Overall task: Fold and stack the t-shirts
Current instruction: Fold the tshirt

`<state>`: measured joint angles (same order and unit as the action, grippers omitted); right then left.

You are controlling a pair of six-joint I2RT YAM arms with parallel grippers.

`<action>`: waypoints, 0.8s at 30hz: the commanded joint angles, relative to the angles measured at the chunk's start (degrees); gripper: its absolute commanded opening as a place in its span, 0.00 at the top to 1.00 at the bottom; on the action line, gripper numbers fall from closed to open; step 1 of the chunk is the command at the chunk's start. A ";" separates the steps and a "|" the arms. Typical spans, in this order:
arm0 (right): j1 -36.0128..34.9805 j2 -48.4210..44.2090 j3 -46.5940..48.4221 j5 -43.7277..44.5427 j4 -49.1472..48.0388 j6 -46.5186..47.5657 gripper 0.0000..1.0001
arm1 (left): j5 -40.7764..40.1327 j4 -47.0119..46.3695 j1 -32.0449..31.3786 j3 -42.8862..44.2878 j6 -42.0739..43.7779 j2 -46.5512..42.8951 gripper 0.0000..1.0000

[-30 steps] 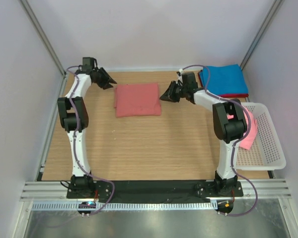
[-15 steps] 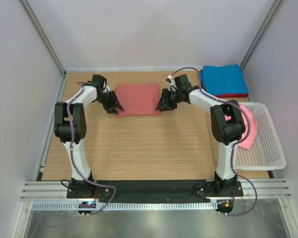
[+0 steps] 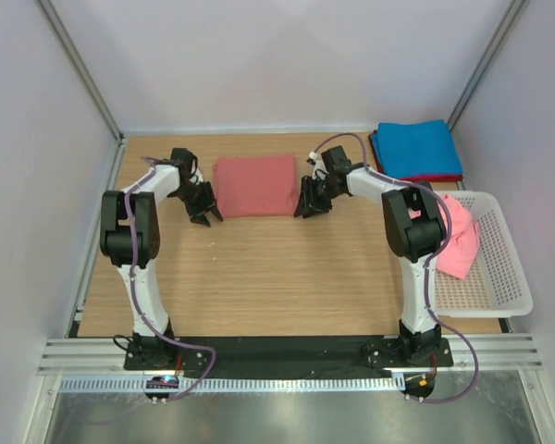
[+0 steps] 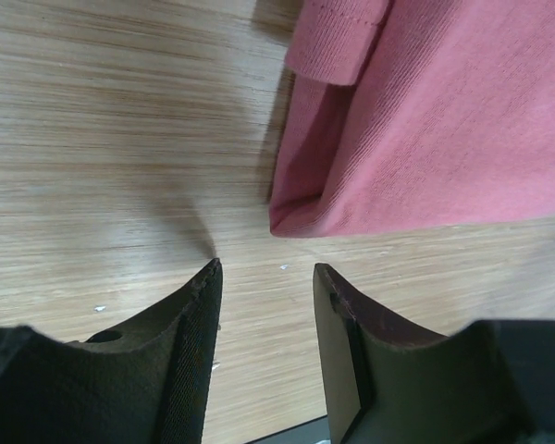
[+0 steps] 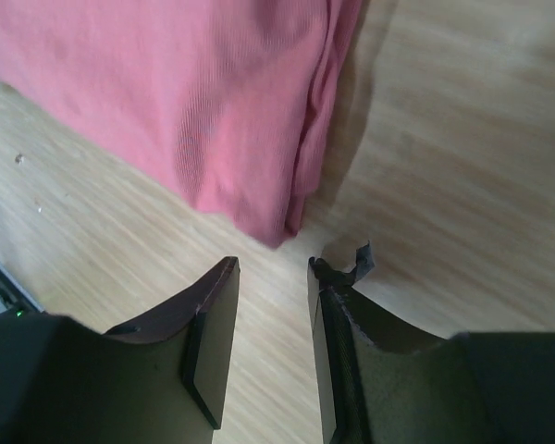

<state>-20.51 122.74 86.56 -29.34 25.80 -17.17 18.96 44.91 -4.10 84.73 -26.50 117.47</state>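
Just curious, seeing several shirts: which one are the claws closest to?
The folded salmon-red t-shirt mid-table; the left gripper and right gripper flank its near corners. The blue t-shirt and pink t-shirt lie farther right.

Salmon-red t-shirt, blue t-shirt, dark red t-shirt, bright pink t-shirt, white mesh basket, wood-grain table

High rear view, wrist close-ups sharing shirt

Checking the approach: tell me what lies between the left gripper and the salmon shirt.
Only bare tabletop separates left gripper from salmon shirt, per the left wrist view.
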 commanded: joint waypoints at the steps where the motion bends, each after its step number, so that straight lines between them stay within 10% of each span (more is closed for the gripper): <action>1: 0.03 2.41 3.87 2.62 -1.36 1.96 0.57 | -0.69 0.18 0.32 2.19 2.59 0.65 0.54; 18: 0.21 3.21 2.65 -2.47 -4.71 3.11 0.62 | 2.48 -0.70 0.32 7.20 4.18 5.93 0.61; 21: 0.12 3.21 2.21 -3.35 -5.32 2.67 0.62 | 2.57 -0.43 0.41 7.91 4.00 6.28 0.67; 24: 0.12 3.04 1.59 -3.09 -5.32 2.84 0.76 | 1.87 0.62 0.41 8.87 4.26 6.46 1.00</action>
<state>-20.40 125.58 89.23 -31.64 21.43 -15.05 21.19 44.91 -4.01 91.37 -23.73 123.11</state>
